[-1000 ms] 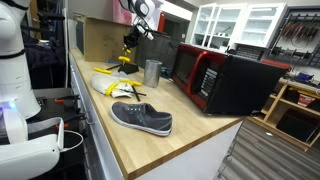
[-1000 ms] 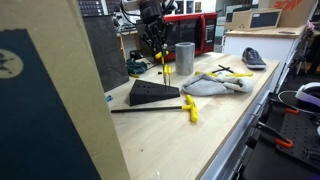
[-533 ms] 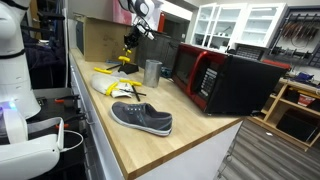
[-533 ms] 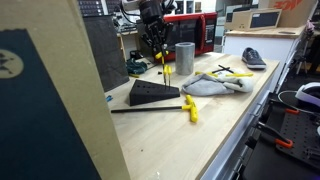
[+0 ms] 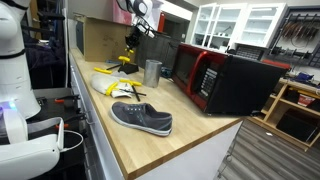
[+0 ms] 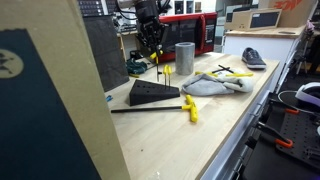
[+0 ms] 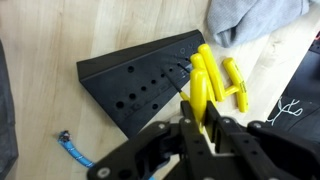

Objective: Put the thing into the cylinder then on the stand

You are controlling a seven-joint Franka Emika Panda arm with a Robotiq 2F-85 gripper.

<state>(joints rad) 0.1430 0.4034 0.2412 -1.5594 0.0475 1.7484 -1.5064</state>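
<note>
My gripper (image 7: 200, 118) is shut on a yellow-handled tool (image 7: 200, 92) and holds it upright above the worktop. It also shows in both exterior views (image 5: 129, 44) (image 6: 153, 50), with the tool (image 6: 164, 68) hanging below it. Under it stands the stand, low and black (image 5: 122, 63). In the wrist view a black wedge with holes (image 7: 140, 80) lies just beyond the tool tip, with one yellow-handled tool upright in it and another loose beside it. The cylinder, a grey metal cup (image 5: 152, 71) (image 6: 185, 58), stands upright next to the gripper, apart from it.
A grey sneaker (image 5: 142, 118) (image 6: 253, 58) lies near the worktop's front. A red microwave (image 5: 225, 80) stands beside the cup. A grey cloth (image 6: 210, 83) (image 7: 250, 20) and a flat white object (image 5: 108, 85) lie nearby. A blue cord (image 7: 72, 150) lies by the wedge.
The gripper has shifted very slightly with the yellow tool still in it. Nothing else has moved.
</note>
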